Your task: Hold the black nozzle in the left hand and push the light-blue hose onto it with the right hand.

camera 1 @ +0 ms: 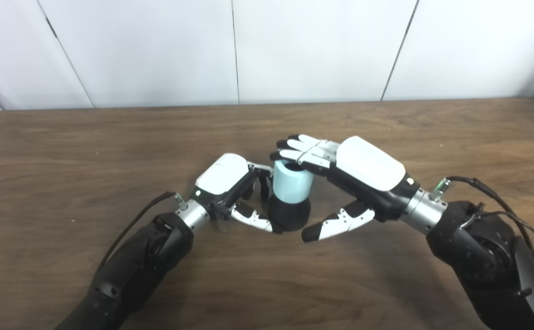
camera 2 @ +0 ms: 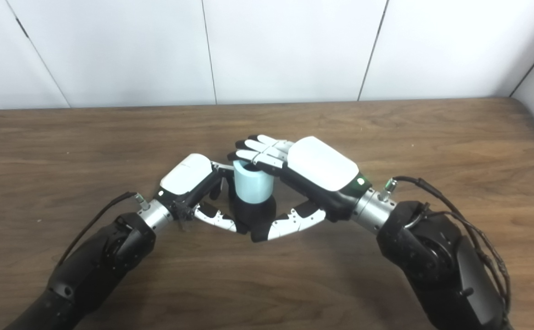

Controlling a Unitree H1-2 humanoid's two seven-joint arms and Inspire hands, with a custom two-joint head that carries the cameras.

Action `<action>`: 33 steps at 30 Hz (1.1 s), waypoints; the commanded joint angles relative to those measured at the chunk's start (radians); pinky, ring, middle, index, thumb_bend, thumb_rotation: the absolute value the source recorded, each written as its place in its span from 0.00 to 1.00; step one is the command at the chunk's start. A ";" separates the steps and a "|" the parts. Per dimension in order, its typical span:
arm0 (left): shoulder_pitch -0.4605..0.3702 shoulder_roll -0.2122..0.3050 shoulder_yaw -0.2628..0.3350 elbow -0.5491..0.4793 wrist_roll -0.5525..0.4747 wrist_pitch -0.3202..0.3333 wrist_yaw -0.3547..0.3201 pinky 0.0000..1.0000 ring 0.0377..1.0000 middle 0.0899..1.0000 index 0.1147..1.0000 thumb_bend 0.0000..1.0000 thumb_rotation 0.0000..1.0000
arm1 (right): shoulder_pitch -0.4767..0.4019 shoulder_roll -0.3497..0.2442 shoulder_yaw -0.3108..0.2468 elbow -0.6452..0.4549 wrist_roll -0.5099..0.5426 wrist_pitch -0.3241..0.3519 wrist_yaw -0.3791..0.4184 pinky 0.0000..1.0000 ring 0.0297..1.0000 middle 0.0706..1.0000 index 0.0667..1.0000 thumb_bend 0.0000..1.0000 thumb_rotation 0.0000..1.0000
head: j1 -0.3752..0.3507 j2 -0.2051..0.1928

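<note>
Upright near the middle of the brown wooden table (camera 1: 65,137) stands the black nozzle (camera 1: 289,214), with the light-blue hose (camera 1: 292,182) seated on top of it as a short pale cylinder. The left hand (camera 1: 230,188) grips the nozzle, fingers curled behind it and thumb pressed against its lower front. The right hand (camera 1: 354,178) hangs over the hose with its fingers (camera 1: 303,146) extended across the hose's top rim and its thumb apart, pointing toward the nozzle's base; it is spread, not clasping anything.

Head cameras side by side – looking down, close – sharing table (camera 1: 65,137).
</note>
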 commanded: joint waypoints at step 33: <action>0.041 0.001 -0.024 0.037 0.029 0.022 -0.097 0.30 0.34 0.39 0.44 0.52 0.00 | 0.024 -0.075 0.159 0.043 -0.135 -0.048 -0.008 0.89 0.91 0.89 0.84 0.74 0.88 | 0.005 0.017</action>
